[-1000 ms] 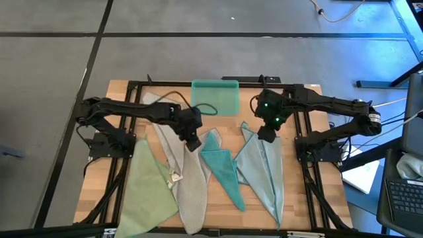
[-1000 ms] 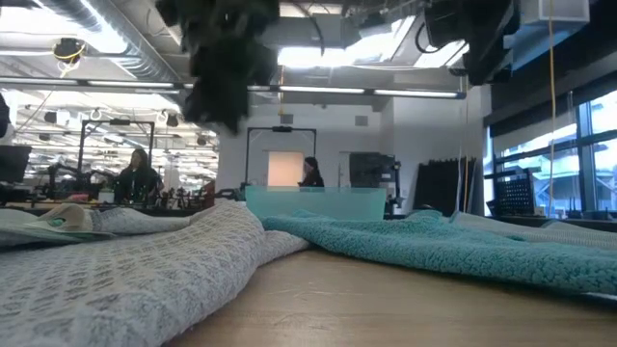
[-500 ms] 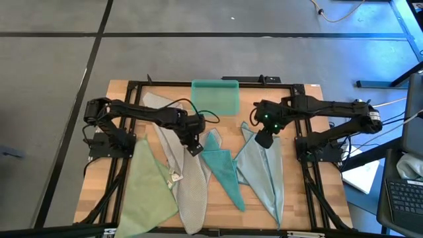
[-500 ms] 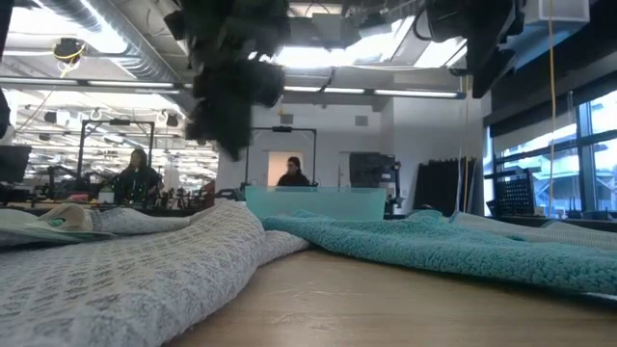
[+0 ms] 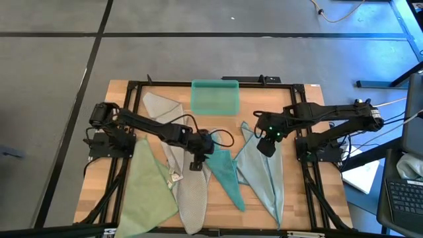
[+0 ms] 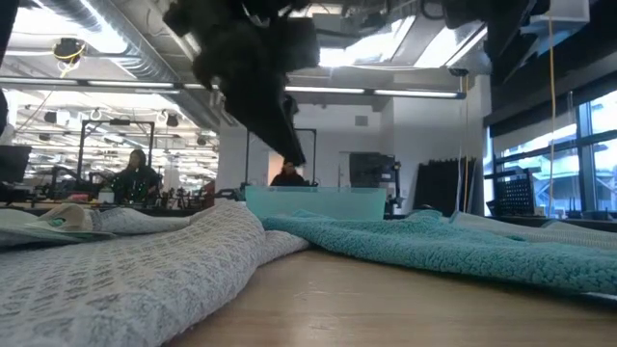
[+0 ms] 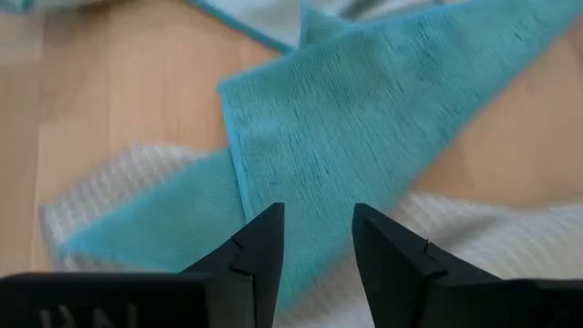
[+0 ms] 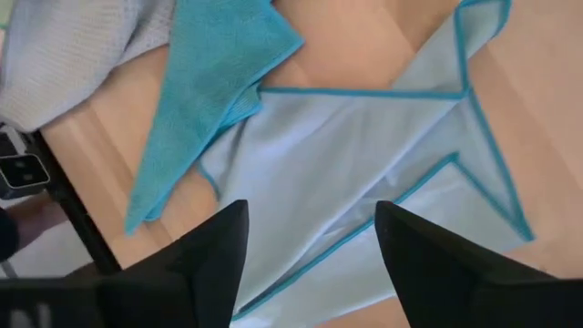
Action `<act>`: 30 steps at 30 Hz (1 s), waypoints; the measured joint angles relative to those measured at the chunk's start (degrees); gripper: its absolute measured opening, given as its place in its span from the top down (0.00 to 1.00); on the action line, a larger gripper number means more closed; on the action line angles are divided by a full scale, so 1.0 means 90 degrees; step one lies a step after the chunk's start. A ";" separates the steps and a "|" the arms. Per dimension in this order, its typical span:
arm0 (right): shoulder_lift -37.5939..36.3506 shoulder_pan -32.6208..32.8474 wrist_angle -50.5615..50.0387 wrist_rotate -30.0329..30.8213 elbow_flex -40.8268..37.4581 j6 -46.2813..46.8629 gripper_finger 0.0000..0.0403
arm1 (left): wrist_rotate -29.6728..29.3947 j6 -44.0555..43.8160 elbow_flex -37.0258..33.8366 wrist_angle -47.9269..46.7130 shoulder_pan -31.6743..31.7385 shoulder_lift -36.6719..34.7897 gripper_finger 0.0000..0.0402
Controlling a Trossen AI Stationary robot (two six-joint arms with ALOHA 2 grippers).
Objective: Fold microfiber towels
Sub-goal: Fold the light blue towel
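Several microfiber towels lie crumpled flat on the wooden table: a pale green one (image 5: pixel 149 192), a long grey one (image 5: pixel 186 195), a teal one (image 5: pixel 225 170) and a pale blue-green one (image 5: pixel 266 177). My left gripper (image 5: pixel 196 162) hangs open above the spot where the teal towel (image 7: pixel 364 118) overlaps the grey one (image 7: pixel 118 182), slanting downward, with nothing between its fingers. My right gripper (image 5: pixel 266 147) is open wide, high above the pale blue-green towel (image 8: pixel 364 155), and touches nothing.
A rigid teal bin (image 5: pixel 215 97) stands at the table's far edge, in the middle. A black frame (image 5: pixel 132 86) runs around the table. Bare wood shows between the bin and the towels. People show in the room beyond, in the low view.
My left gripper has gone toward the table's near edge and a little to the right, has sunk lower and has rolled about its own axis. My right gripper has drifted a little toward the near edge. The towels lie as before.
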 joint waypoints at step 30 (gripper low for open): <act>-0.0009 0.1035 0.0134 0.1983 0.0000 0.1155 0.42 | 0.0168 -0.2747 -0.0500 -0.1642 -0.0996 0.0396 0.69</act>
